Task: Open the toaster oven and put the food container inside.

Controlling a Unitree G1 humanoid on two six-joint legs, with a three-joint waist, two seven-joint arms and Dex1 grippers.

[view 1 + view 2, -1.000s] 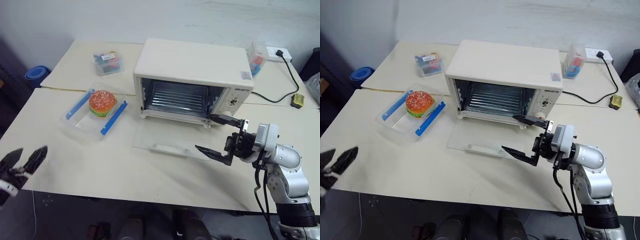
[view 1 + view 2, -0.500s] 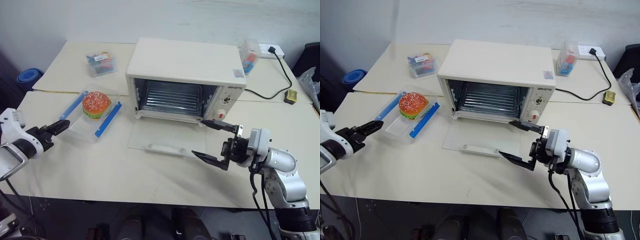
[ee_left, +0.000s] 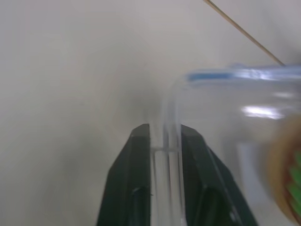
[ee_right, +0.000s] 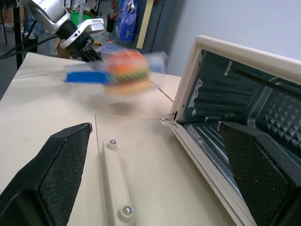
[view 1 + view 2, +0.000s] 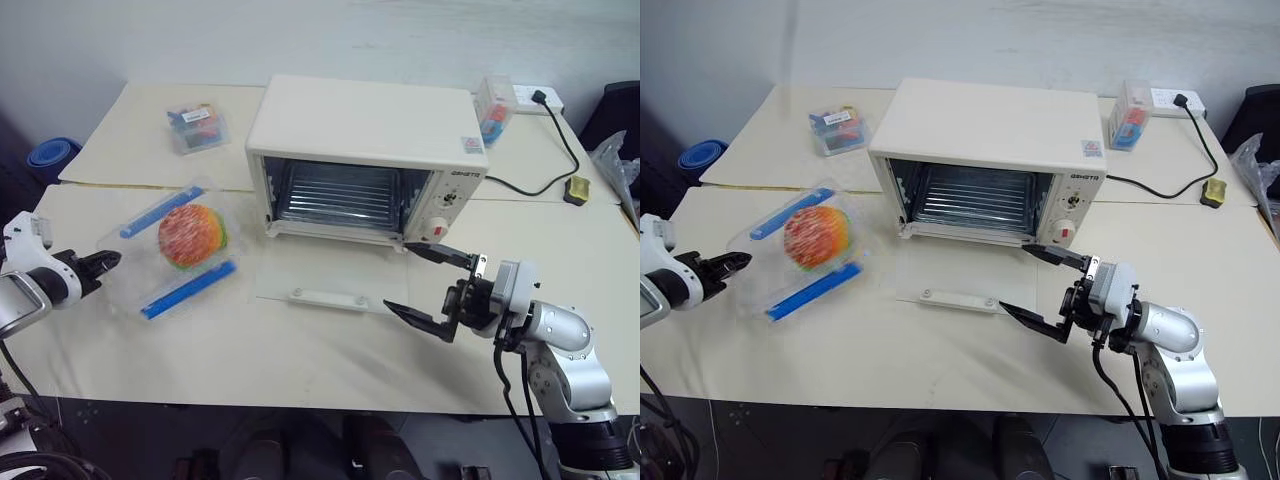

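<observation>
The left gripper (image 3: pixel 164 146), apart a second ago, is now clamped on the rim of the food container (image 5: pixel 170 250), which has been tilted up, well left of the toaster oven (image 5: pixel 365 150). The right gripper (image 5: pixel 430 285) is kept spread wide beside the lowered door, so carrying the container inside is judged the next step.

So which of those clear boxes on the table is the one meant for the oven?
Start at the toaster oven, whose door lies open. To its left, the left gripper is shut on the rim of the food container. It has blue side clips and a toy burger; the smaller box behind has small colourful items.
</observation>
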